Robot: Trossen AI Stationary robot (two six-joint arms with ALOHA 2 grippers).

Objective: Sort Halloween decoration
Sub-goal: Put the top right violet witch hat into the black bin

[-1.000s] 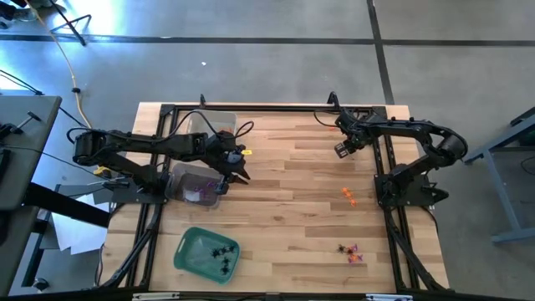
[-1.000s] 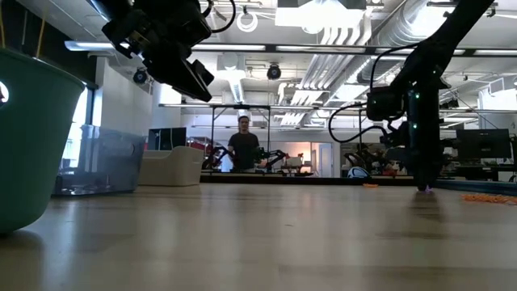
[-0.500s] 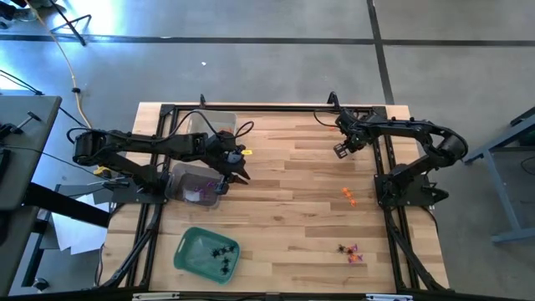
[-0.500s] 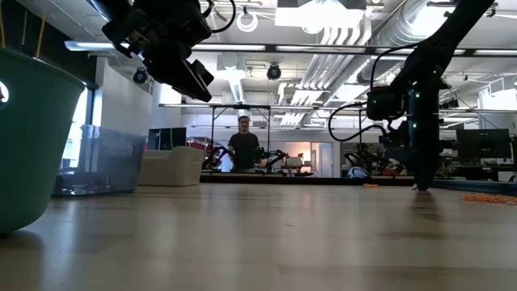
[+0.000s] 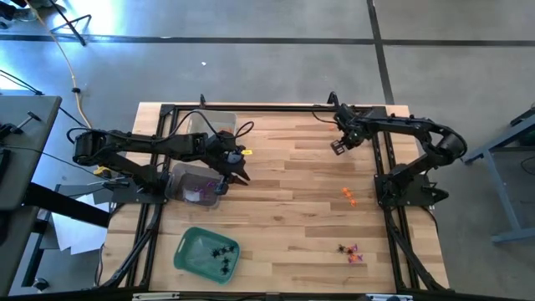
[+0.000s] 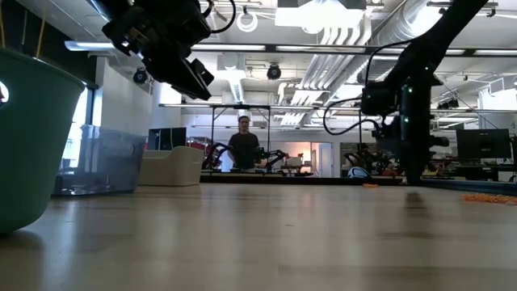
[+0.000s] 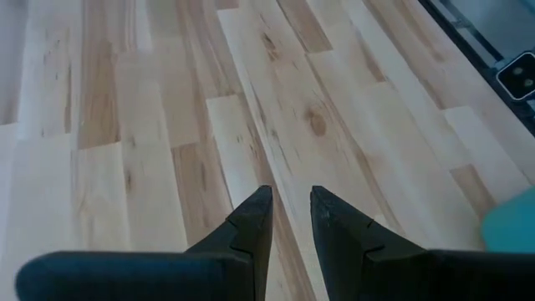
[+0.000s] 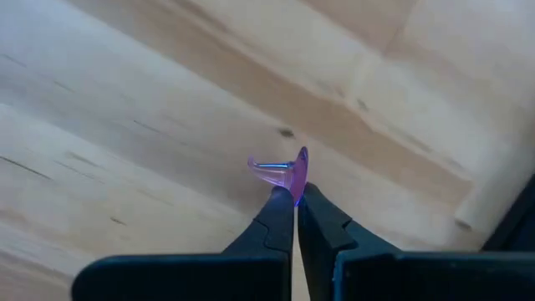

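Note:
A tiny translucent purple trinket (image 8: 284, 170) of the Halloween decoration sits at the tips of my right gripper (image 8: 296, 199), which is shut on it near the table's far right (image 5: 338, 148). Orange trinkets (image 5: 349, 196) lie on the wood nearer, with a small mixed heap (image 5: 351, 252) closer to the near edge. My left gripper (image 7: 291, 201) hangs open over bare wood beside a clear tray (image 5: 194, 182) that holds purple pieces. A green tray (image 5: 206, 253) holds black spiders. My right gripper pinches the trinket's flat upright edge (image 8: 300, 167) between its two fingertips, only at their free ends. The fingers come from above, pointing steeply down. The trinket's curved band (image 8: 263, 167) sticks out sideways, just above the boards.
A second clear tray (image 5: 205, 125) stands at the far left. The green tray's wall (image 6: 28, 137) fills the low view's left. Black frame rails (image 5: 276, 107) run along the table's edges. A person (image 6: 244, 145) stands in the room beyond.
My right gripper's tip has come up a little off the boards and swung slightly toward the table's far edge, taking with it the purple trinket that lay on the wood under it a second ago.

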